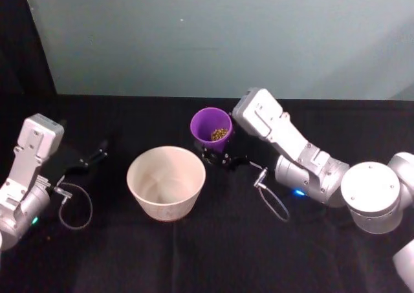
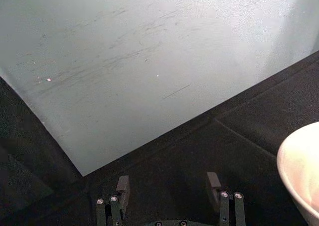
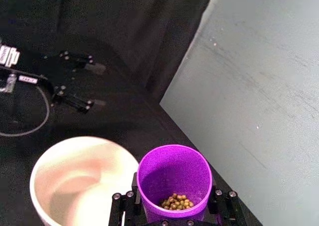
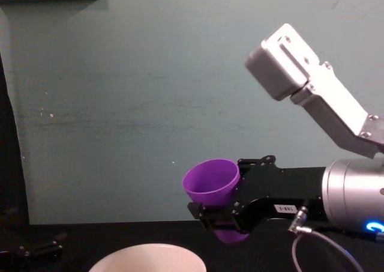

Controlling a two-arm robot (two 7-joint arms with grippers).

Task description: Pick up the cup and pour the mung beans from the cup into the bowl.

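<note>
I record a left arm and right arm in silver-white casing, boxy at the wrist and rounded at the joints, each with a small light, green on the left and blue on the right, and looped grey cable, ending in a black left tool and right tool with silver screws.

The bowl is cut off by the chest view's lower edge, with only its rim left in view. The lower part of the cup is covered by the right gripper clamped around it. The left gripper is cropped at its base in the left wrist view.
</note>
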